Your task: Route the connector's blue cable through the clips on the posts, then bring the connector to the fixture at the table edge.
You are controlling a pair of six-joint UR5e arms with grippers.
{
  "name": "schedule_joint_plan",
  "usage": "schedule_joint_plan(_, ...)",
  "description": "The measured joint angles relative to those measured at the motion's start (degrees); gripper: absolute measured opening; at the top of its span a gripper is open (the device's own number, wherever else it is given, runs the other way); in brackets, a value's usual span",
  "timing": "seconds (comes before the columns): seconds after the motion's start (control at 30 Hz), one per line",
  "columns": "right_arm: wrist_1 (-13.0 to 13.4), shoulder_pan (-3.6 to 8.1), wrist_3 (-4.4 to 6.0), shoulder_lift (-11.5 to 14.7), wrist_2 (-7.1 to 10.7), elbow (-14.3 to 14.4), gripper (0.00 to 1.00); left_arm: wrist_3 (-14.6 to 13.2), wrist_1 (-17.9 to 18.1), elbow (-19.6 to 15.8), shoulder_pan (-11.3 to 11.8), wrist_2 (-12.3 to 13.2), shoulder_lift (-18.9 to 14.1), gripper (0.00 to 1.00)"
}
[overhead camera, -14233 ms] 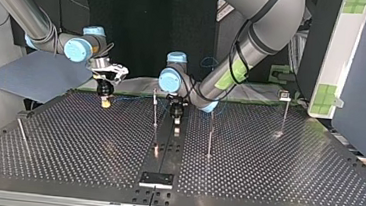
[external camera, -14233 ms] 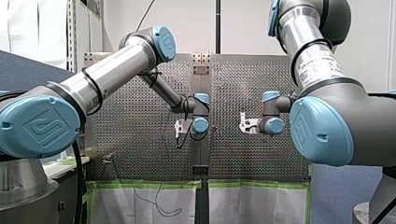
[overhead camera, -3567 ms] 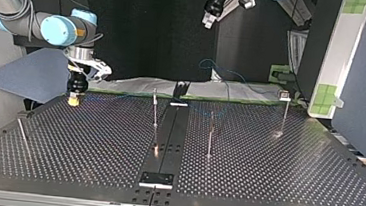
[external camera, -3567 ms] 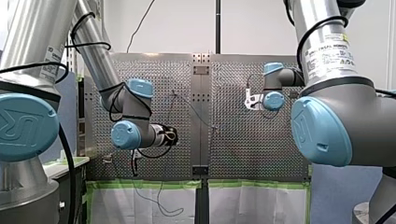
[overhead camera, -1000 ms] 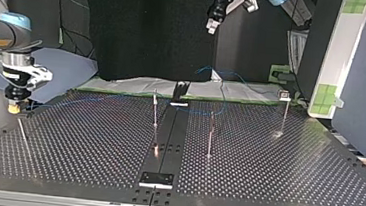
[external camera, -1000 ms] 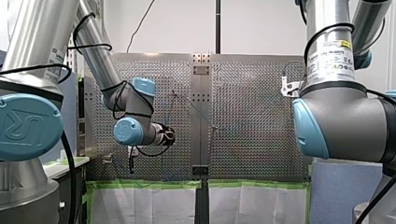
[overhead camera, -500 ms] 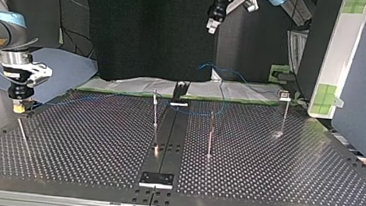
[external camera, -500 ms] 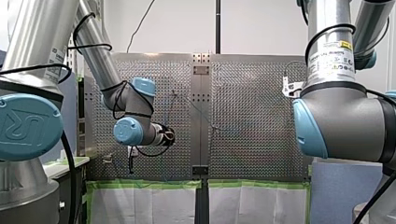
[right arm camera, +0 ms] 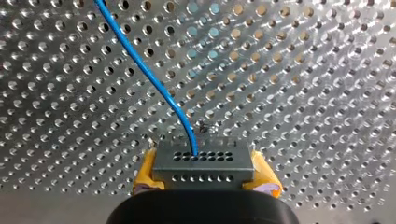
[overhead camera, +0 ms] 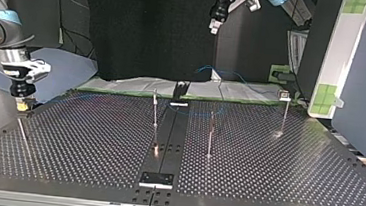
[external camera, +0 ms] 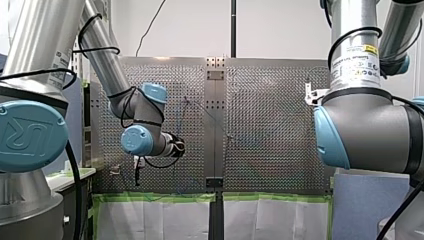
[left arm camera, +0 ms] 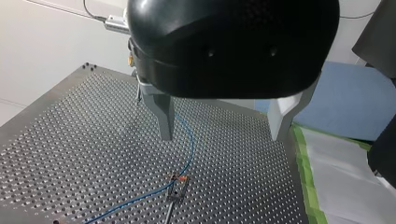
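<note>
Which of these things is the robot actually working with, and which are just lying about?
In use: grey connector, held by my right gripper between yellow pads; its blue cable; the posts.
Just there: blue sheet; green tape; white covering; my left gripper, open and empty.
</note>
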State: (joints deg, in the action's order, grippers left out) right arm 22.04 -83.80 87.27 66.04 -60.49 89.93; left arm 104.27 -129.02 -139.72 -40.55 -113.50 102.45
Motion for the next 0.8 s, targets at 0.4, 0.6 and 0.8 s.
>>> schedule_joint_plan(0.4, -0.9, 0.42, -0.50, -0.8, -0.41, -1.1, 0.00, -0.1, 0.0, 0.0, 0.2, -0.1, 0.0, 1.00)
schedule_joint_plan(0.6, -0.7, 0.51, -0.43, -1.1, -1.01, -1.2, 0.00, -0.3, 0.0, 0.0, 0.1, -0.1, 0.0, 1.00)
schedule_joint_plan(0.8, -0.8, 0.43, -0.47, -1.4, -1.34, -1.9, 0.00, -0.3, 0.0, 0.0, 0.2, -0.1, 0.0, 1.00)
